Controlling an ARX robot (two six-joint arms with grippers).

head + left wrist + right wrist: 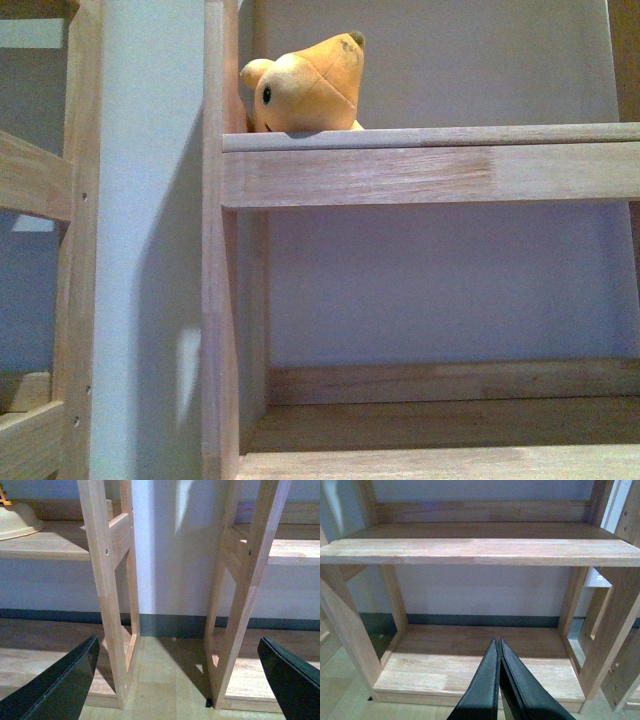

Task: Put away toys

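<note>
One plush (305,88) sat on shelf (430,137) at 11 o'clock | no claw near | left claw (180,680) spread | right claw (500,680) pressed together

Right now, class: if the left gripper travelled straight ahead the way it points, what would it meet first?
Probably nothing on the way: the open left gripper aims into the gap between the two pale wooden shelf units, so it would likely reach the white wall behind, though depth is unclear.

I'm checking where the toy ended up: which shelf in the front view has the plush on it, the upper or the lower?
The upper shelf: the plush sits at its left end, by the post. The lower shelf is bare.
</note>
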